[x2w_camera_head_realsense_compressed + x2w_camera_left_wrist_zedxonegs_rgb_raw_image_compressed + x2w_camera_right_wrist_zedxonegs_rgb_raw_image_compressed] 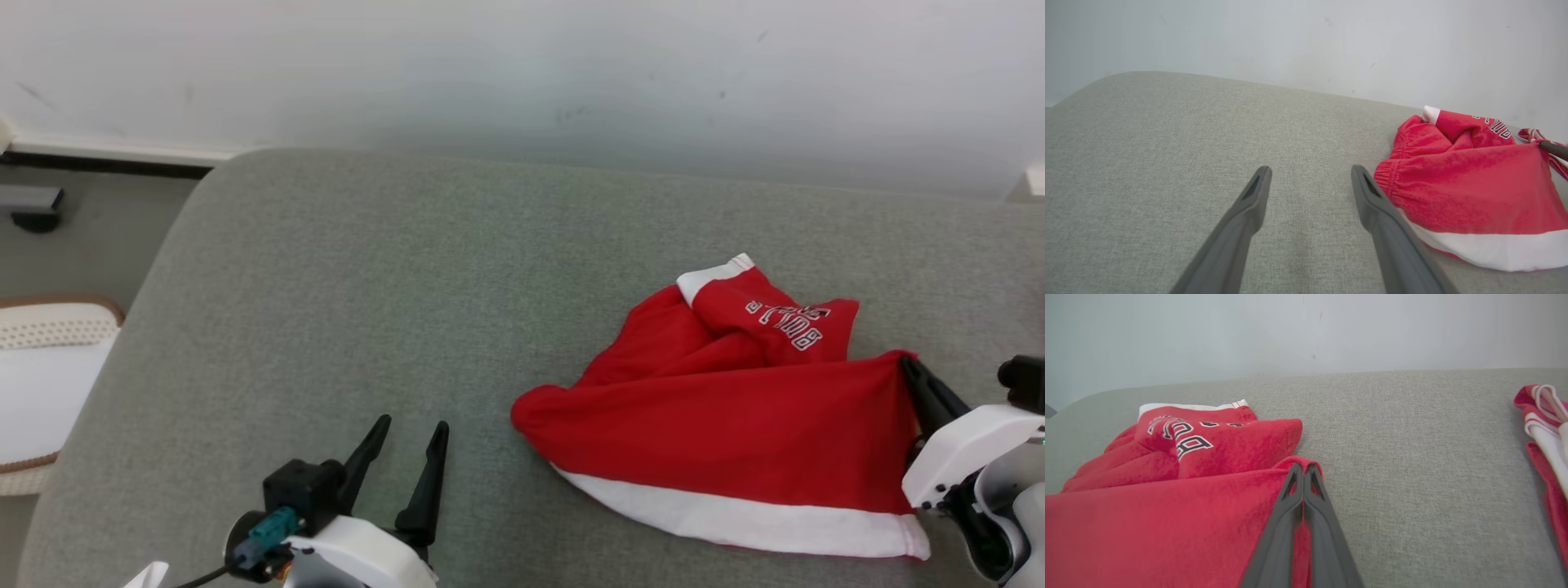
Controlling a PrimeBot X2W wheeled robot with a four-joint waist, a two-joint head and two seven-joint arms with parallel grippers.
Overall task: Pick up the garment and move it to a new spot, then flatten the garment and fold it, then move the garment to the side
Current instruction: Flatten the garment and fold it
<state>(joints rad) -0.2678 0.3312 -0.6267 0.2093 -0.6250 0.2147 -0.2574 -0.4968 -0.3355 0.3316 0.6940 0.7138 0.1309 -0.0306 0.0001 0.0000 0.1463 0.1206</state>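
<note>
The garment (735,425) is red with a white hem and white lettering, and it lies crumpled on the right half of the grey cushion (367,310). My right gripper (908,366) is shut on its right corner, and the cloth rises to the fingertips. In the right wrist view the two dark fingers of the right gripper (1305,468) press together with the garment (1167,510) pinched between them. My left gripper (412,425) stands open over bare cushion, left of the garment and apart from it. The left gripper (1310,169) has nothing between its fingers, with the garment (1466,192) to their right.
A second red and white cloth (1543,428) lies further right on the cushion. A pale wall (522,73) runs behind. The cushion's left edge drops to the floor, where a white padded thing (41,367) sits.
</note>
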